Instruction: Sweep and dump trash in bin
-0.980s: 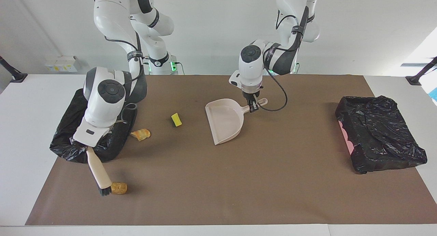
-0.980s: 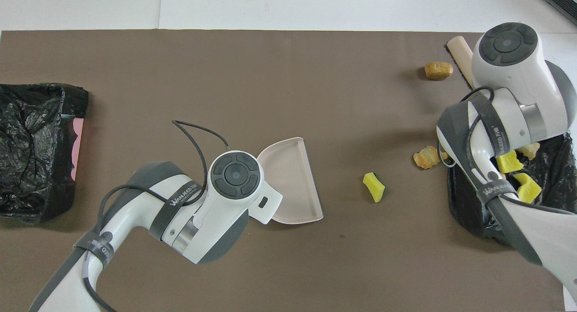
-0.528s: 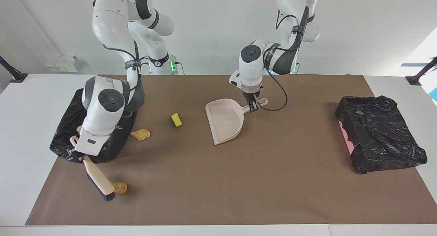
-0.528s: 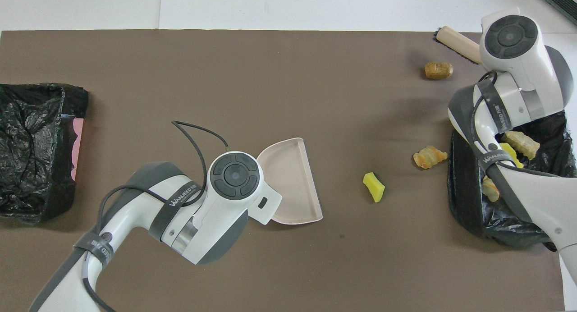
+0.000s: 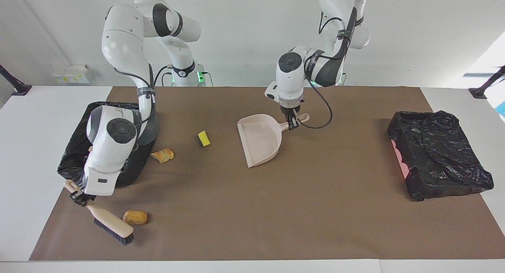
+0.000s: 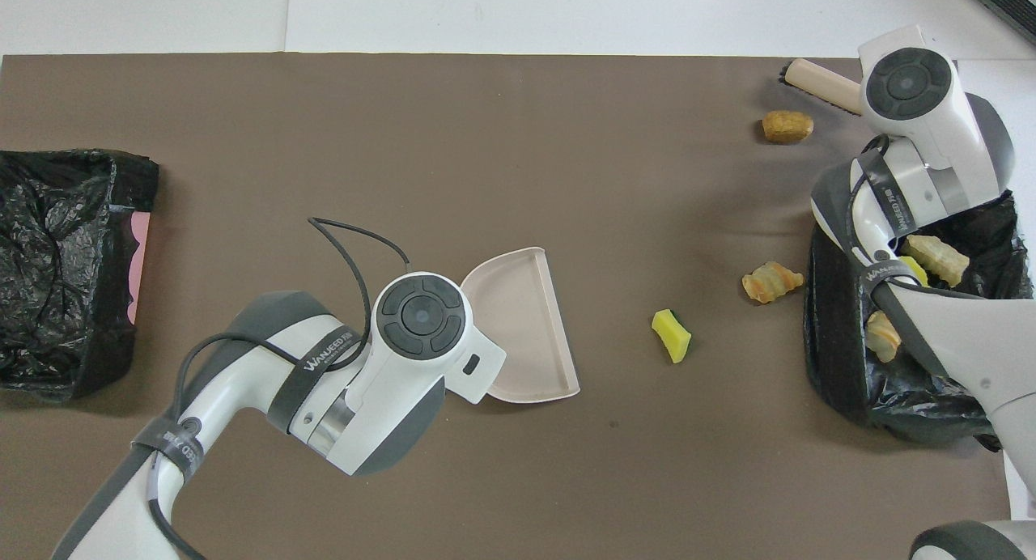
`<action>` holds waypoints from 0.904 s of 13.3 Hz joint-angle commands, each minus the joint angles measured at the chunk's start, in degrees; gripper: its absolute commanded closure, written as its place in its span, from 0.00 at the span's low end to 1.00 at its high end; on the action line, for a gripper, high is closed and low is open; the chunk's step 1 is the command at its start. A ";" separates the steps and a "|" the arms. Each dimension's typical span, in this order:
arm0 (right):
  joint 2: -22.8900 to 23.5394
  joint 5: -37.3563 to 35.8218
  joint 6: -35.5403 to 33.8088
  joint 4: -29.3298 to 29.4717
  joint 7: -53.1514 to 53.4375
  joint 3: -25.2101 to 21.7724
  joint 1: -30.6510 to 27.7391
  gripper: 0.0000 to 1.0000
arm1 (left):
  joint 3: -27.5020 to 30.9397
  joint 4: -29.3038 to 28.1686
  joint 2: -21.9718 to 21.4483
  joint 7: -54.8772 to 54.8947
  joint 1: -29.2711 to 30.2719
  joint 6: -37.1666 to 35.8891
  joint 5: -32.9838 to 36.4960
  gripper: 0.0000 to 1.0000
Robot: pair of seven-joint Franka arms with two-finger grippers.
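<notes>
My right gripper (image 5: pixel 80 197) is shut on the handle of a beige brush (image 5: pixel 112 227), held low over the mat's corner at the right arm's end. A tan trash lump (image 5: pixel 135 217) lies just beside the bristles, apart from them. An orange lump (image 5: pixel 162 155) and a yellow chunk (image 5: pixel 204 138) lie on the mat between the black-lined bin (image 5: pixel 73 154) and the beige dustpan (image 5: pixel 260 141). My left gripper (image 5: pixel 292 124) is shut on the dustpan's handle, the pan resting on the mat. More trash pieces (image 6: pixel 935 256) lie inside that bin (image 6: pixel 906 390).
A second black-lined bin (image 5: pixel 438 154) stands at the left arm's end of the brown mat (image 5: pixel 315 210). A black cable (image 5: pixel 321 119) loops from the left wrist beside the dustpan handle. My right arm's forearm hangs over the bin at its end.
My right arm has swung the brush off the tan lump toward the table's edge farthest from the arms' bases and laid it flatter. The lump has stayed put. The left arm and dustpan have not moved.
</notes>
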 commanded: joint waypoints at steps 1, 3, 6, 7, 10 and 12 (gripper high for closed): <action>0.21 0.67 -4.16 1.75 -2.45 1.96 0.64 1.00 | -0.06 -2.81 -2.12 0.91 0.20 1.23 0.42 1.00; -0.05 3.56 -4.52 1.05 -4.20 4.68 0.73 1.00 | -0.06 -2.81 -2.12 0.82 0.20 1.23 0.42 1.00; -0.05 5.59 -10.74 1.48 -5.00 8.28 2.30 1.00 | -0.06 -2.81 -2.12 0.82 0.20 1.23 0.42 1.00; -0.14 6.03 -11.37 1.40 -4.65 9.34 2.75 1.00 | -0.06 -2.81 -2.12 0.82 0.20 1.14 0.42 1.00; -0.23 13.14 -13.31 1.14 -4.30 9.97 3.63 1.00 | -0.06 -2.81 -2.20 0.82 0.20 1.14 0.42 1.00; -0.66 15.25 -13.66 0.87 -0.72 9.97 6.78 1.00 | -0.06 -2.81 -2.20 0.82 0.29 1.14 0.42 1.00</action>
